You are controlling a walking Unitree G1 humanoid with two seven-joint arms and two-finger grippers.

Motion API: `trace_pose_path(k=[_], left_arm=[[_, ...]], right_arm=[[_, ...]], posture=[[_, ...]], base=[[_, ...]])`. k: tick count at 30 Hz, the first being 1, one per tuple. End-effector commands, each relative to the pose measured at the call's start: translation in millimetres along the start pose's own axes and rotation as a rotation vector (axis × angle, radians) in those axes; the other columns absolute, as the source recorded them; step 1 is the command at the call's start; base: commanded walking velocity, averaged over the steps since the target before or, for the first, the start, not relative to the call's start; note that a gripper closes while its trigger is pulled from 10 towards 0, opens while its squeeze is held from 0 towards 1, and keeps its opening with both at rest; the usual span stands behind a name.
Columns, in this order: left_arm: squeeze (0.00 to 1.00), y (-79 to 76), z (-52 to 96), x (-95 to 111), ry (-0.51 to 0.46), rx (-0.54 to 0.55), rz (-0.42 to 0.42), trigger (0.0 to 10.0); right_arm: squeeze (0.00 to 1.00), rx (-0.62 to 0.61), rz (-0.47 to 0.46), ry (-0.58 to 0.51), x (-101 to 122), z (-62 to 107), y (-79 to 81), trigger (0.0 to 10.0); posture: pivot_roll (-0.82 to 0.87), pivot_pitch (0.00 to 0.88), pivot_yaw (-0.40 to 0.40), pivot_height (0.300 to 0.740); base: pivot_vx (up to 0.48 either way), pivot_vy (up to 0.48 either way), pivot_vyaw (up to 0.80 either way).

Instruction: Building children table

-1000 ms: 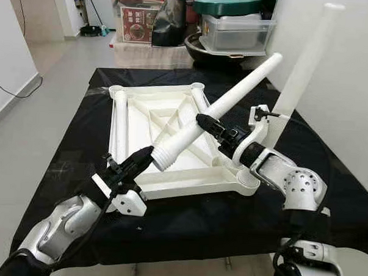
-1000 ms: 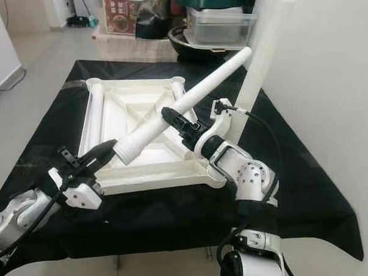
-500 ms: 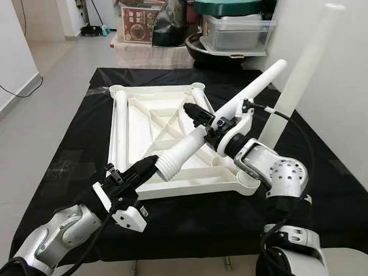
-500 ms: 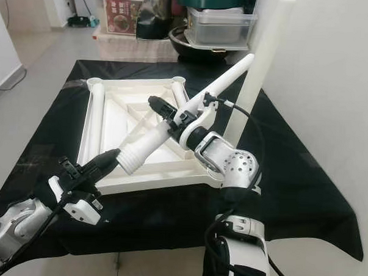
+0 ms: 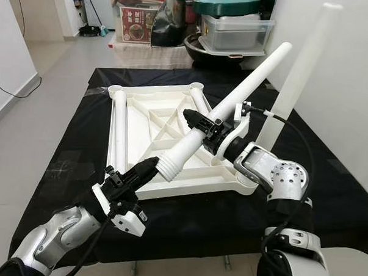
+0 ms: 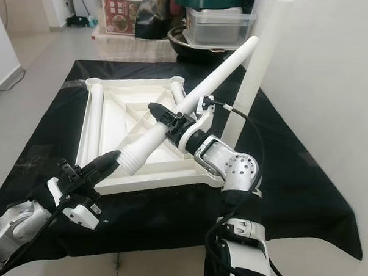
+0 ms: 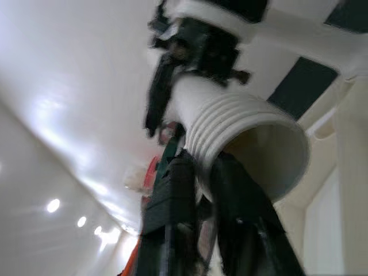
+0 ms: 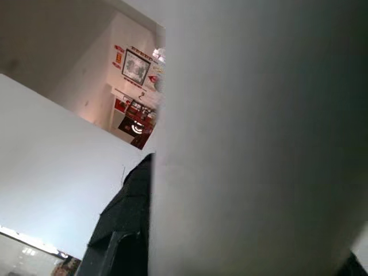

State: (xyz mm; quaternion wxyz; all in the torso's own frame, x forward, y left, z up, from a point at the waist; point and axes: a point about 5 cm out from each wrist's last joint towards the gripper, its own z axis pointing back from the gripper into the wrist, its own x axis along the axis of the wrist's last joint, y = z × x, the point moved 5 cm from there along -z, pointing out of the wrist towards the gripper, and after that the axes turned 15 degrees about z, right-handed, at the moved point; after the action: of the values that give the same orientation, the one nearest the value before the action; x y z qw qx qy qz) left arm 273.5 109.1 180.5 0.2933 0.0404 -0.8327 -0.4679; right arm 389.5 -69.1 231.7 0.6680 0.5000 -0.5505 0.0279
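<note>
Nearest, the left claw [image 5: 147, 169] grips the ribbed, threaded end of the white table leg [image 5: 234, 105]; in the left wrist view one black finger [image 7: 172, 201] lies outside the open rim and the other reaches inside it, so the claw is clenched on the rim wall. The leg slants up and away from that end, held in the air over the upturned white table frame [image 5: 133, 120]. Midway along the leg the right claw [image 5: 195, 121] is clamped around the shaft, its fingers pressed against the plastic. The frame lies flat on the black-draped tabletop [image 5: 67, 151], with two more legs lying inside it, one along its left edge [image 5: 118, 135] and one near its far right corner [image 5: 200, 99]. Another white leg [image 5: 296, 76] stands upright at the frame's right side, by the wall. Beyond the tabletop are clear storage boxes [image 5: 237, 31] and a red printed carton [image 5: 137, 23]; its writing is too small to read.
</note>
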Motion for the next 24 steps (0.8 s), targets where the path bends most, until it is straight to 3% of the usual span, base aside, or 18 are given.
trace_pose_path(k=[1, 4, 7, 9, 12, 19, 21, 22, 24], left_arm=[[1.00, 1.7, 1.9, 6.7, -0.043, 0.008, 0.029, 10.0], [1.00, 5.4, 3.9, 7.8, -0.045, 0.034, 0.034, 10.0], [1.00, 26.3, 8.5, 19.7, -0.103, 0.167, -0.047, 10.0], [1.00, 26.3, 8.5, 19.7, -0.103, 0.167, -0.047, 10.0], [1.00, 38.3, 11.9, 27.9, -0.135, 0.254, -0.092, 10.0], [1.00, 35.3, 18.8, 23.0, -0.080, 0.297, -0.057, 10.0], [1.00, 29.9, 29.3, -9.2, 0.119, 0.358, 0.078, 10.0], [1.00, 29.9, 29.3, -9.2, 0.119, 0.358, 0.078, 10.0], [1.00, 28.2, 44.5, -43.3, 0.328, 0.468, 0.249, 10.0]], right_arm=[[0.00, -0.029, 0.047, 0.001, 6.5, 1.4, -0.8, 0.0], [0.00, -0.020, 0.053, -0.004, 8.9, 1.3, 2.4, 0.0], [0.00, -0.016, 0.035, -0.023, 17.2, -2.8, 6.6, 0.0], [0.00, -0.016, 0.035, -0.023, 17.2, -2.8, 6.6, 0.0], [0.00, -0.023, 0.021, -0.039, 24.3, -7.5, 8.3, 0.0], [0.00, -0.029, 0.056, -0.069, 37.3, -19.8, 15.1, 0.0], [0.00, -0.008, 0.261, -0.079, 41.2, -24.4, 27.9, 0.0], [0.00, -0.008, 0.261, -0.079, 41.2, -24.4, 27.9, 0.0], [0.00, 0.047, 0.481, -0.073, 38.3, -23.9, 46.5, 0.0]], posture=[[0.04, 0.000, -0.065, 0.740], [0.04, 0.000, -0.064, 0.740], [0.04, 0.000, -0.066, 0.740], [0.04, 0.000, -0.066, 0.740], [0.03, 0.000, -0.066, 0.740], [0.04, 0.000, -0.071, 0.740], [0.05, 0.000, -0.079, 0.740], [0.05, 0.000, -0.079, 0.740], [0.05, 0.000, -0.080, 0.740]], base=[[0.000, 0.000, 0.00], [0.000, 0.000, 0.00], [0.000, 0.000, 0.00], [0.000, 0.000, 0.00], [0.000, 0.000, 0.00], [0.000, 0.000, 0.00], [0.000, 0.000, 0.00], [0.000, 0.000, 0.00], [0.000, 0.000, 0.00]])
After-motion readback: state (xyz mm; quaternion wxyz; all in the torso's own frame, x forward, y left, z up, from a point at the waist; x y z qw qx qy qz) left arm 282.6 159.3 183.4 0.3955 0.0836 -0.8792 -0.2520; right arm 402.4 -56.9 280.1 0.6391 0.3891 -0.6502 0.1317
